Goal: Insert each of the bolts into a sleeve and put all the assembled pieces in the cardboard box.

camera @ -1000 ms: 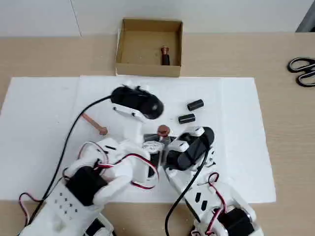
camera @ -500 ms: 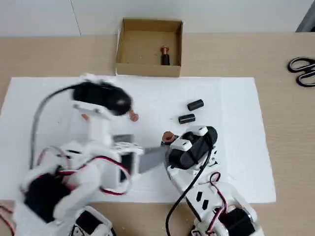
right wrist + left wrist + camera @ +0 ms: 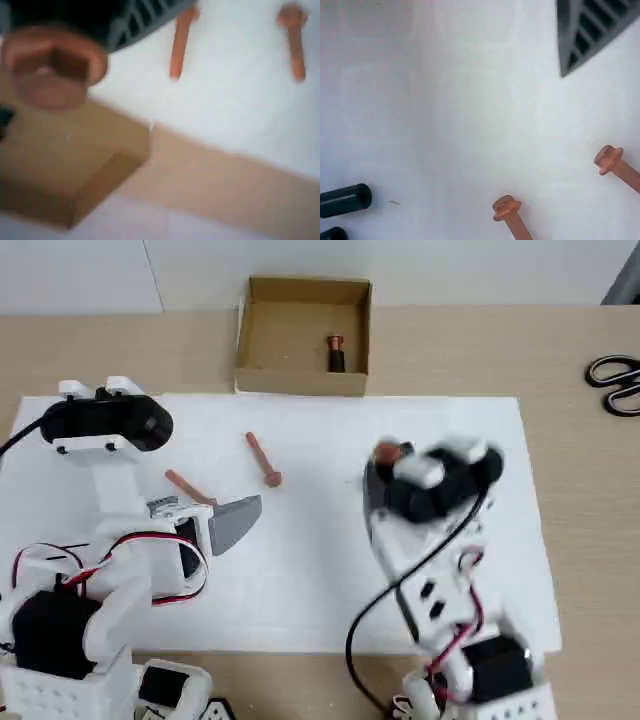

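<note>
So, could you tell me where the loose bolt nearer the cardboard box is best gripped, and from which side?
Grip the bolt at the middle of its bare shaft, coming straight down from above with the pinch across its length. It lies flat on the white sheet, head pointing away from the cardboard box, with room on both sides.

No legible text or labels
</note>
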Controlling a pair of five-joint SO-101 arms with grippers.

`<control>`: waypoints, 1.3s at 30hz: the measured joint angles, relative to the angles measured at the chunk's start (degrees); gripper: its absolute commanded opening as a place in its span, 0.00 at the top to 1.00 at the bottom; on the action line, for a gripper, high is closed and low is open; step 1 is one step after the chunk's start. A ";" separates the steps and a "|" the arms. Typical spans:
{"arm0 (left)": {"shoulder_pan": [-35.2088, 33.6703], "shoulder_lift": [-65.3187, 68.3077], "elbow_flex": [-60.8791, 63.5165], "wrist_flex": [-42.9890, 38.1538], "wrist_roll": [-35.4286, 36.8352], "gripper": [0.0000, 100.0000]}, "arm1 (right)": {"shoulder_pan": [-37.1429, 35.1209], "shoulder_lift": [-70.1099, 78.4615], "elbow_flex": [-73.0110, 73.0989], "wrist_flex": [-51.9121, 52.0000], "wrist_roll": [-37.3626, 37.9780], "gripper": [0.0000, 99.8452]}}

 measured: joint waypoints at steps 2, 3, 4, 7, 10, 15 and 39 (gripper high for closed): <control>-0.53 0.00 0.00 0.00 -0.18 0.67 | 1.49 9.23 -6.07 -4.48 0.00 1.00; -0.97 0.00 0.00 0.00 -0.18 0.67 | 2.20 13.89 -8.97 -6.95 0.00 1.00; -1.67 0.00 0.00 0.00 -0.18 0.67 | 2.90 18.90 -11.78 -9.67 0.00 1.00; -4.57 0.00 0.00 0.00 -0.18 0.67 | 4.40 33.76 -20.13 -18.02 0.00 1.00; -7.82 0.00 0.00 0.00 -0.09 0.68 | 4.57 48.97 -28.13 -25.76 0.00 1.00; -12.48 -0.09 2.90 0.00 -0.18 0.68 | 4.40 74.02 -42.11 -40.00 0.00 1.00; -16.88 0.00 7.21 0.00 -0.44 0.68 | 3.96 141.89 -91.43 -53.80 0.18 0.99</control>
